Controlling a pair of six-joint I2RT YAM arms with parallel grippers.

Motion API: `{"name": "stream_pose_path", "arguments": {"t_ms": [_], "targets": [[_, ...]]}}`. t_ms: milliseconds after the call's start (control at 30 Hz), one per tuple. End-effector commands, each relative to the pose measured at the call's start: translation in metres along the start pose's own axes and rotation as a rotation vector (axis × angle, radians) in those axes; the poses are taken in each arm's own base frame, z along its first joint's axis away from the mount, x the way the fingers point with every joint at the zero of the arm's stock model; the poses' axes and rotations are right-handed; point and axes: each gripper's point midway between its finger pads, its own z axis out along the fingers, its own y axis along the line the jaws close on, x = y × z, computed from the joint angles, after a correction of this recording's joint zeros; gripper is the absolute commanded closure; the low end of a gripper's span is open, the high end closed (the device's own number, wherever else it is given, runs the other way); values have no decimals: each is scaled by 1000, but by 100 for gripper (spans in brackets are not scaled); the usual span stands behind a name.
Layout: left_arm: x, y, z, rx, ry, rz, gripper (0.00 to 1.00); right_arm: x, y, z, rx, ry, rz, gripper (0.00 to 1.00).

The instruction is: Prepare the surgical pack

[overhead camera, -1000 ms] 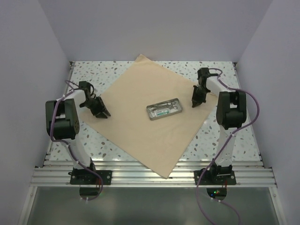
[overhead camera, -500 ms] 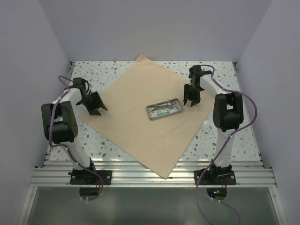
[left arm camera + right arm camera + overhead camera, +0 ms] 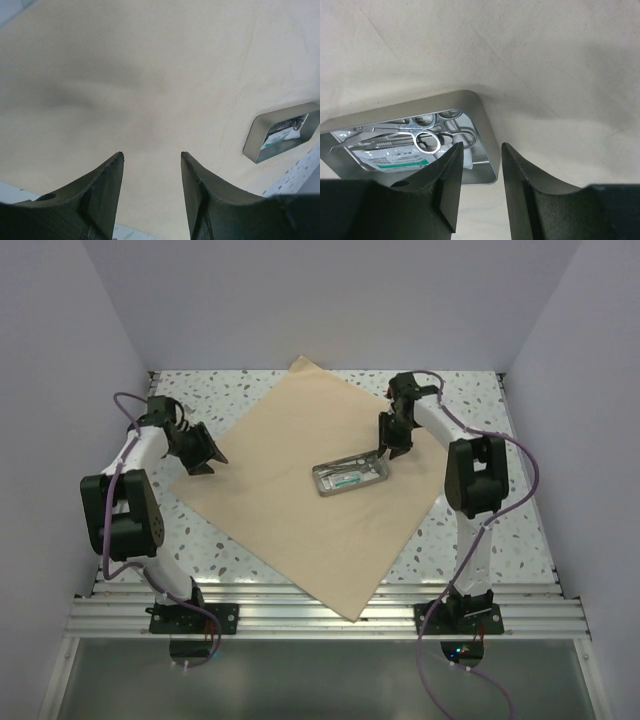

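Observation:
The surgical pack is a tan wrapping sheet (image 3: pixel 300 510) lying flat as a wide diamond on the table, and it fills the left wrist view (image 3: pixel 150 75). A small metal tray (image 3: pixel 319 481) holding scissors (image 3: pixel 427 140) and a packet rests at its centre. My left gripper (image 3: pixel 204 460) hovers open over the sheet's left corner, with nothing between its fingers (image 3: pixel 152 156). My right gripper (image 3: pixel 383 451) hangs open just over the tray's right end (image 3: pixel 471 96); the space between its fingers (image 3: pixel 482 146) is empty.
Speckled tabletop (image 3: pixel 480 530) shows around the sheet. Pale walls (image 3: pixel 60 390) close in the left, right and back. A ribbed metal rail (image 3: pixel 320 615) runs along the near edge, where both arm bases stand. The sheet's near corner overhangs the rail.
Both grippers have opened. The left one has drawn back and left to the sheet's left corner. The right one has swung left, from the sheet's right edge to the tray's end.

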Motion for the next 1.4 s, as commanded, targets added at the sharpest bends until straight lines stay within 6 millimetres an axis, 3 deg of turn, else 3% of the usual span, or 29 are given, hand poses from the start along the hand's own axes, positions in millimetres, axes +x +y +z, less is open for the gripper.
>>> {"name": "stream_pose_path", "arguments": {"t_ms": [0, 233, 367, 633, 933, 1267, 1367], "targets": [[-9, -27, -27, 79, -52, 9, 47, -1, 11, 11, -24, 16, -17, 60], [-14, -39, -43, 96, -73, 16, 47, 8, 21, 25, -17, 43, -1, 72], [-18, -40, -49, 83, -97, 22, 47, 10, 33, 23, -37, 47, 33, 89], [-18, -37, -47, 71, -96, 26, 47, 16, 64, 18, -76, 45, -65, 100], [-17, -33, -46, 55, -97, 26, 47, 21, 61, 5, 10, 42, -151, 100], [-16, -33, -47, 54, -95, 32, 47, 22, 75, 12, 137, 43, -224, 100], [-16, -32, -48, 47, -96, 37, 47, 23, 70, 15, 182, 49, -225, 100]]}}
